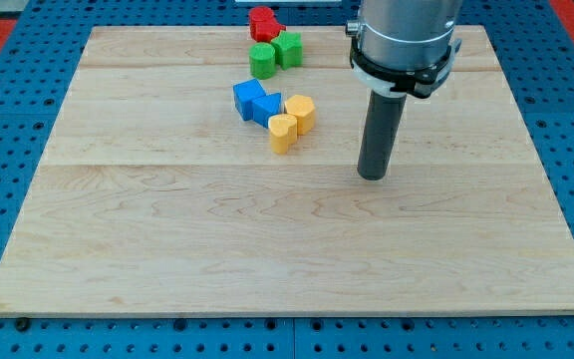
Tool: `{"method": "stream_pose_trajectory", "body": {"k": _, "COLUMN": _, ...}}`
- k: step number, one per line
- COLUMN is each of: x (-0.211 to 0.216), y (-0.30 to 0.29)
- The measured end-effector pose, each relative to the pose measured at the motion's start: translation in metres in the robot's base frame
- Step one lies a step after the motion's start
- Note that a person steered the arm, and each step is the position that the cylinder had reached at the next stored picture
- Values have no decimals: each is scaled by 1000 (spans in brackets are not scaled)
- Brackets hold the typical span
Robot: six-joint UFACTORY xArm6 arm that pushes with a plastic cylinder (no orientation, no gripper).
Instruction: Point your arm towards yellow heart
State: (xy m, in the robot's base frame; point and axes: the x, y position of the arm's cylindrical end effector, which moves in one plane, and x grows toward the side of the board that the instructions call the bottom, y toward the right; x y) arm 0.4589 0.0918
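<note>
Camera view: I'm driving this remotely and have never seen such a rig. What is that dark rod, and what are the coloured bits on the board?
There is one picture, from a single camera looking down at a wooden board. The dark rod belongs to a robot arm with no gripper, so nothing is held; it only pushes. My tip rests on bare wood, apart from every block. To its left lie the yellow heart, nearest, and a second yellow block, touching it. Further left sit two blue blocks; above them two green blocks and two red ones.
</note>
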Motion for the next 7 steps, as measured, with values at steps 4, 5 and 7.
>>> {"method": "stream_pose_trajectory", "body": {"k": 4, "x": 29, "y": -267}}
{"method": "stream_pose_trajectory", "body": {"k": 5, "x": -21, "y": -290}}
{"method": "stream_pose_trajectory", "body": {"k": 7, "x": -39, "y": -198}}
